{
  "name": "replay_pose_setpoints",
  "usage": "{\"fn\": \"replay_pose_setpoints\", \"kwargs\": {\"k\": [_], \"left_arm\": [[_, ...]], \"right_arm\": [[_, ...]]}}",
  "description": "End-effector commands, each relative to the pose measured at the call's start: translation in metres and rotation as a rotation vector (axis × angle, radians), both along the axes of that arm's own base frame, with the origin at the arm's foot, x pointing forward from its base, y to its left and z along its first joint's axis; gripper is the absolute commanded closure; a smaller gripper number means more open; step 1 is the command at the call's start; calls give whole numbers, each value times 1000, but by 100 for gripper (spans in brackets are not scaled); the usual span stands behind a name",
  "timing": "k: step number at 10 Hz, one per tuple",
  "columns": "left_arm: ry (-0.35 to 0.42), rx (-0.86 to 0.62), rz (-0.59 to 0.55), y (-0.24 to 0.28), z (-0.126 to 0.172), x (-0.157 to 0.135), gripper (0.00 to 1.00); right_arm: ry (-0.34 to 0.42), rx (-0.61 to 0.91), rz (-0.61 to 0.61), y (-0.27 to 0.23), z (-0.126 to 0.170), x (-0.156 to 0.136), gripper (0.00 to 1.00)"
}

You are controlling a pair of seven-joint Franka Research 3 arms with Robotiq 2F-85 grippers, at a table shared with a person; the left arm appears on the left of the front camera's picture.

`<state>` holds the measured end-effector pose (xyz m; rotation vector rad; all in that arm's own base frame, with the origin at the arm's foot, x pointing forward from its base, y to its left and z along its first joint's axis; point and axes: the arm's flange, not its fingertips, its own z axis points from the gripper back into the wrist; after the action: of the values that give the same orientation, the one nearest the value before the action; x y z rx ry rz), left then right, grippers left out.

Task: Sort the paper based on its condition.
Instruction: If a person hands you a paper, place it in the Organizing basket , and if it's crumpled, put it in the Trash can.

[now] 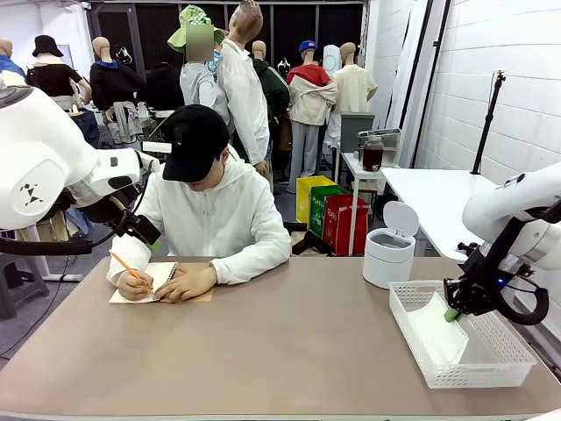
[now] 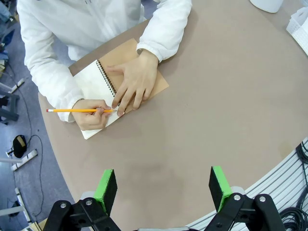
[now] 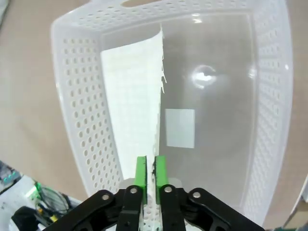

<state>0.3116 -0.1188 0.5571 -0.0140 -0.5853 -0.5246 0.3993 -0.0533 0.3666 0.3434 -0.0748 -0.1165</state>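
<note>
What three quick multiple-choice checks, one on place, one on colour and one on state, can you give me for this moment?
1. Where is the paper?
A) on the notebook
B) inside the white basket
C) on the floor

2. What colour is the pencil?
A) orange
B) blue
C) black

3. How is the left tool?
A) shut on a sheet
B) open, holding nothing
C) shut on the pencil

Answers:
1 B: the sheet sits within the basket's walls.
2 A: it shows orange in the person's hand.
3 B: its jaws stand wide apart with nothing between them.
</note>
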Motion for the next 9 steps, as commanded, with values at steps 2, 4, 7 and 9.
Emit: {"fn": "replay_pose_setpoints", "kwargs": {"k": [2,4,7,9], "left_arm": [[-2,-9,0,1,0,0,0],[-2,-9,0,1,0,0,0],[-2,-9,0,1,0,0,0],[-2,-9,0,1,0,0,0]], "right_arm": [[83,-137,-108,6,11,12,33],[122,-192,-152,8,18,18,0],[160,-269,-209,11,37,23,0],[156,-290,-234,17,49,26,0]]}}
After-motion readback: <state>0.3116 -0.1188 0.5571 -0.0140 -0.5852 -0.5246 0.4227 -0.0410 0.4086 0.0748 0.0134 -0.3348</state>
